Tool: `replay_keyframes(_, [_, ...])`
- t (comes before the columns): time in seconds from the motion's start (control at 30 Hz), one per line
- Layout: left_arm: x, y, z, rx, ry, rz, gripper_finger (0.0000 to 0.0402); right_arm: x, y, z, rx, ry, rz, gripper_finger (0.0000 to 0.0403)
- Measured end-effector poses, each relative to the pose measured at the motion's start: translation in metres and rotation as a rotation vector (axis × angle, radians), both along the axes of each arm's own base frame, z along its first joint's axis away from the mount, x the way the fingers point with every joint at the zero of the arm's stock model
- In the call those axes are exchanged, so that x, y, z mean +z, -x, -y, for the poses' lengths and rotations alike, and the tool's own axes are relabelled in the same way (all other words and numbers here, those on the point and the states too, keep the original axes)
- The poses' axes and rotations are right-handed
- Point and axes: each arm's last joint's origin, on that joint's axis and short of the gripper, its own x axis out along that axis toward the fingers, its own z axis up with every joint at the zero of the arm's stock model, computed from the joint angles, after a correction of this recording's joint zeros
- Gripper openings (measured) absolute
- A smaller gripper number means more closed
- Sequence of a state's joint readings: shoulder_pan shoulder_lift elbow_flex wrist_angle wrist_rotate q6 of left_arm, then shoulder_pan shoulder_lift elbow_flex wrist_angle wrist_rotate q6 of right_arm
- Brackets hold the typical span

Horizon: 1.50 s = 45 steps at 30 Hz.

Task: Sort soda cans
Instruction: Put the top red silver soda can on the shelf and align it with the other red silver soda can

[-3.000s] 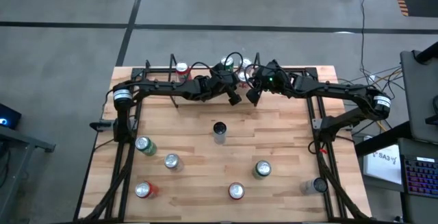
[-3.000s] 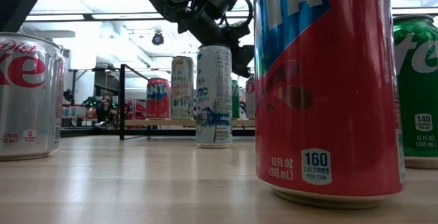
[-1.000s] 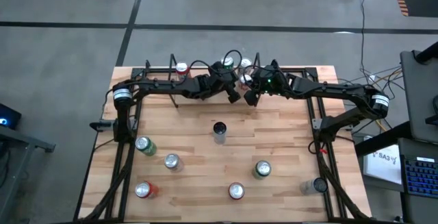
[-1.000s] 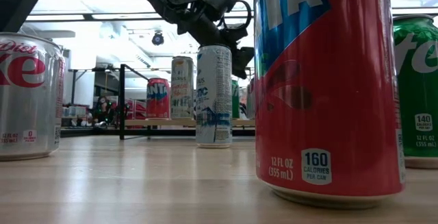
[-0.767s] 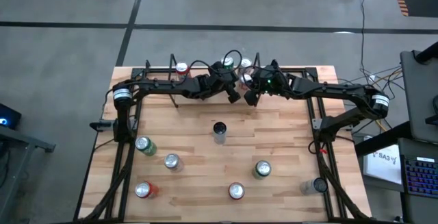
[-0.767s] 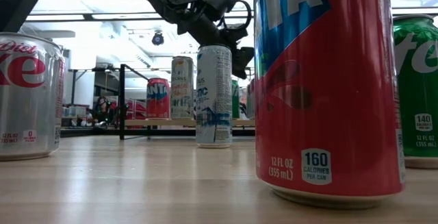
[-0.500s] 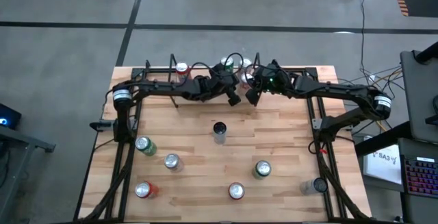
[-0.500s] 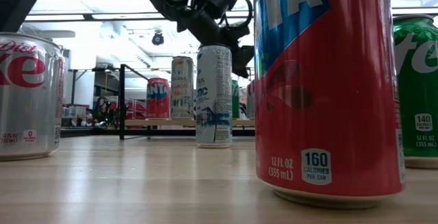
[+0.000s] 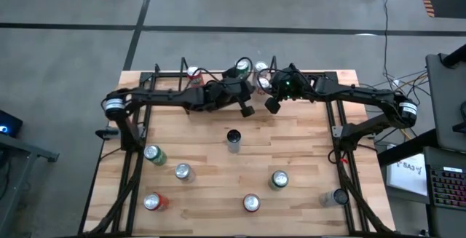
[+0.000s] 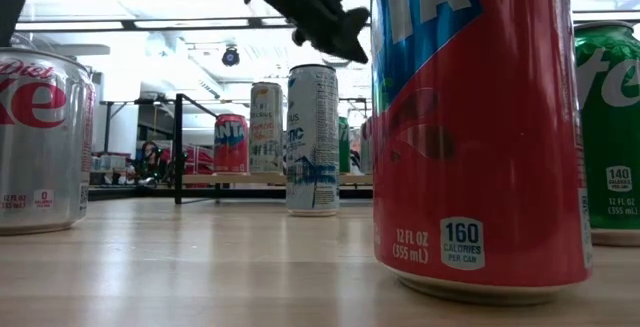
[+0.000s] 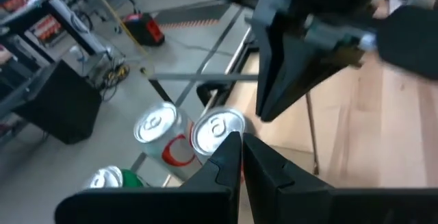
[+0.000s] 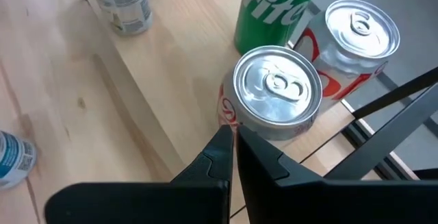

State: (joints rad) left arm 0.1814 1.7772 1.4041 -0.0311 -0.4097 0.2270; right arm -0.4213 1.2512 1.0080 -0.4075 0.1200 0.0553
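Soda cans stand upright on the wooden table (image 9: 306, 143). A tall can (image 9: 233, 137) stands mid-table. Green (image 9: 153, 153), silver (image 9: 183, 171), red (image 9: 152, 201), red (image 9: 251, 203), green (image 9: 278, 180) and silver (image 9: 336, 196) cans stand toward the near edge. A group stands at the far edge: a silver-topped can (image 12: 277, 90), a green can (image 12: 277, 11) and a silver-red can (image 12: 352, 35). My left gripper (image 9: 246, 110) is shut and empty, raised above the table. My right gripper (image 9: 273, 105) is shut and empty, its tips (image 12: 233, 148) just near of the silver-topped can.
A black metal frame (image 9: 138, 129) runs along the table's left, right and far sides. The two grippers hang close together near the far middle. A red can (image 10: 470, 127), a silver can (image 10: 40, 137) and a green can (image 10: 610, 127) stand right in front of the low camera.
My left gripper has risen and drawn back a little toward the table's near edge, away from the far group of cans. My right gripper has shifted slightly toward the table's near edge. No can has moved.
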Motion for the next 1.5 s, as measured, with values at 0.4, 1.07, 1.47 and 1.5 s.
replay_keyframes(0.4, [0.017,0.046,0.017,-0.022,-0.025,0.203,0.0,-0.01,-0.01,0.006,0.008,0.023,-0.015,0.0011])
replay_keyframes(1.07, [0.019,0.06,0.02,-0.019,-0.017,0.241,0.0,-0.012,-0.011,0.006,-0.007,0.007,-0.015,0.0011])
replay_keyframes(1.47, [0.019,0.06,0.02,-0.019,-0.017,0.24,0.0,-0.017,-0.02,0.012,-0.003,0.062,-0.007,0.0011])
replay_keyframes(1.5, [0.019,0.06,0.02,-0.019,-0.017,0.24,0.0,-0.017,-0.021,0.012,-0.002,0.067,-0.001,0.0011])
